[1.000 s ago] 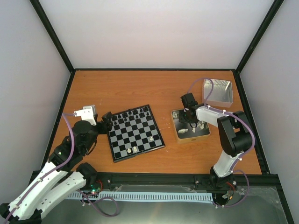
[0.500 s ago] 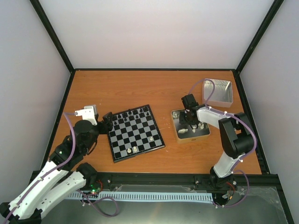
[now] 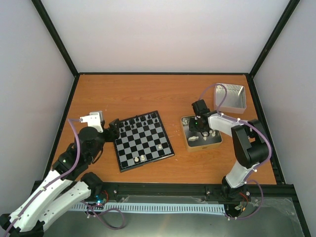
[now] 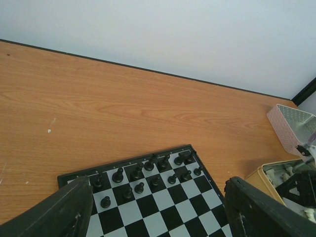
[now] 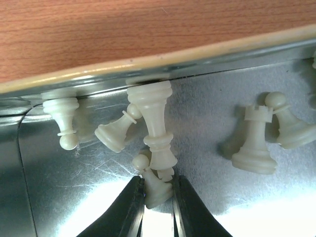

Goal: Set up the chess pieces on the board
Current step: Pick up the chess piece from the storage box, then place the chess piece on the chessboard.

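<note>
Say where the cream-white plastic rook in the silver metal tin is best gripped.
Across the narrow waist of the cream-white plastic rook, from straight above: it appears to lie flat, and a cream-white pawn crowds its crenellated top.

A robot lab test cell — nothing homely about it. Plain white panels (image 3: 163, 34) close in a wood-grain surface (image 3: 148, 94) on three sides, held by black frame posts (image 3: 54, 37). A left arm (image 3: 74, 158) and a right arm (image 3: 244, 148) are bolted to a black rail (image 3: 163, 190) at the near edge — purple cables (image 3: 74, 138) loop along them, with a slotted cable duct (image 3: 163, 207) below.
</note>
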Motion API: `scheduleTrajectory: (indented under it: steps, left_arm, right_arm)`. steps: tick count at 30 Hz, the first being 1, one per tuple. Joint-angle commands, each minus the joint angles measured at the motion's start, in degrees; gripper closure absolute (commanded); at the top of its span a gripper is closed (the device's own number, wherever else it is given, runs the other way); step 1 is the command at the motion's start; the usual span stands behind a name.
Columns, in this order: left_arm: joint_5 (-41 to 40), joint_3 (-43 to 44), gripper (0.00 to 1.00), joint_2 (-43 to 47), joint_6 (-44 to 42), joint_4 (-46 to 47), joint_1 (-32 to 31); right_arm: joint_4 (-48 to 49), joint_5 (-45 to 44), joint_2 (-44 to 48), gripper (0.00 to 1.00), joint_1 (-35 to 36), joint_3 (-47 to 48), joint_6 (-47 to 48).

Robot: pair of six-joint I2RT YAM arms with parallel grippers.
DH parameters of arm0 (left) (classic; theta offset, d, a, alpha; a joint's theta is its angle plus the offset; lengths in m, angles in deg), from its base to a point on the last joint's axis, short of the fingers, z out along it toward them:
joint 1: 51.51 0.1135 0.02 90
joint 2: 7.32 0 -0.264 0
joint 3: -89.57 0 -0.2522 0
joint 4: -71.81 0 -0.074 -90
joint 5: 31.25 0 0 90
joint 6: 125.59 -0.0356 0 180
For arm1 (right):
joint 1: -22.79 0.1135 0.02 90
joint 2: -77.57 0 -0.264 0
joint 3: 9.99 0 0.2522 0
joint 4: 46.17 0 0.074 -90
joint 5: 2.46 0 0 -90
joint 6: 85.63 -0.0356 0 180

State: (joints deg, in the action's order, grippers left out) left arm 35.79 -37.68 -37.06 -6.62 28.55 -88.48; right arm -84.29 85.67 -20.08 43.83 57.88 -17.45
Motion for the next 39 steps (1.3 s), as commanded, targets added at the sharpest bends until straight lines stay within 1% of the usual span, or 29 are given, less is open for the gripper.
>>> scheduleTrajectory:
  steps: [1,4,7,10,13,16,19,23,27,29,32,36,39]
  left_arm:
    - [1.1,0.0,0.26,-0.6,-0.4,2.0,0.2]
    - [3.0,0.1,0.26,-1.2,-0.7,2.6,0.2]
    - [7.7,0.1,0.25,-2.4,-1.1,4.6,0.1]
    - [15.3,-0.1,0.25,-4.8,0.8,7.1,0.2]
    - [24.4,1.0,0.23,-9.1,6.4,9.6,0.2]
    - [34.3,3.0,0.22,-14.4,11.6,14.3,0.2]
    - [41.9,5.0,0.22,-20.0,15.7,19.2,0.2]
    - [46.9,7.8,0.20,-24.9,18.3,22.6,0.4]
    - [49.7,8.7,0.20,-27.1,20.0,23.0,1.4]
    - [52.0,8.1,0.23,-28.0,21.0,25.0,1.6]
    - [55.9,6.8,0.31,-29.1,22.6,27.6,1.6]
    - [57.5,4.9,0.43,-29.1,24.0,29.1,1.6]
    - [57.5,4.5,0.50,-29.3,24.2,28.4,1.6]
  right_arm:
    - [1.7,-0.3,3.3,0.85,0.0,-1.9,0.6]
    - [3.7,0.2,6.8,0.85,0.0,-3.5,0.9]
    - [6.4,1.7,11.0,0.85,0.0,-6.2,1.8]
    - [9.6,5.7,16.1,0.85,0.0,-9.1,2.8]
    - [14.1,10.9,22.1,0.85,1.3,-11.9,3.9]
    - [18.2,17.0,27.0,0.85,4.3,-13.7,4.7]
    - [22.8,21.1,30.6,0.85,8.9,-15.0,3.9]
    - [27.6,23.9,33.8,0.85,15.3,-14.9,3.1]
    - [29.2,26.3,34.9,0.85,19.2,-13.4,3.4]
    - [29.2,27.8,34.7,0.85,20.3,-12.4,3.8]
    - [28.9,28.6,33.9,0.85,21.7,-11.5,4.2]
    - [30.3,28.7,33.4,0.85,22.2,-11.6,3.6]
    - [31.1,29.0,33.0,0.85,22.5,-11.6,3.2]
